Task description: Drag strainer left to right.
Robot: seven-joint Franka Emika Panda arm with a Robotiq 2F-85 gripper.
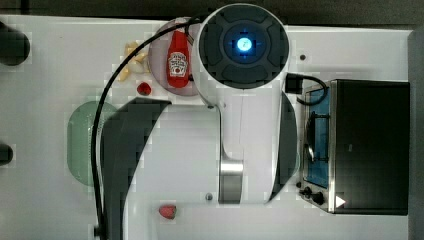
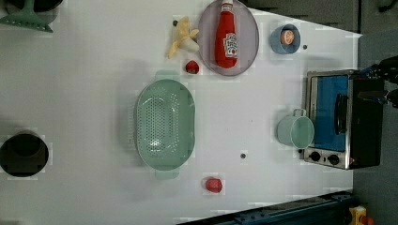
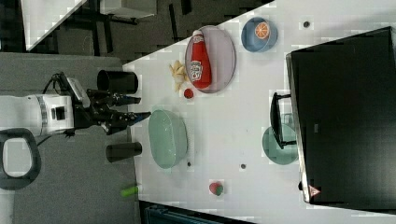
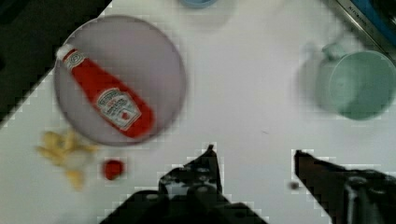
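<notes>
The strainer [image 2: 164,124] is a pale mint-green oblong colander with many small holes, lying on the white table [image 2: 84,84]. In the top view its edge [image 1: 80,142] shows at the left, beside the arm. In the right view the strainer [image 3: 167,138] sits just to the right of my gripper [image 3: 144,106], which points toward it and stands apart from it. The wrist view has the gripper [image 4: 254,156] open, its two black fingertips [image 4: 208,161] well apart over bare table, nothing between them.
A grey plate [image 2: 248,33] carries a ketchup bottle [image 2: 226,35]; yellow pieces [image 2: 182,37] and a small red fruit [image 2: 191,67] lie beside it. A green mug [image 2: 295,131] stands by the toaster oven [image 2: 345,119]. Also there: a blue bowl [image 2: 284,38], a second red fruit [image 2: 213,184], a black cup [image 2: 23,153].
</notes>
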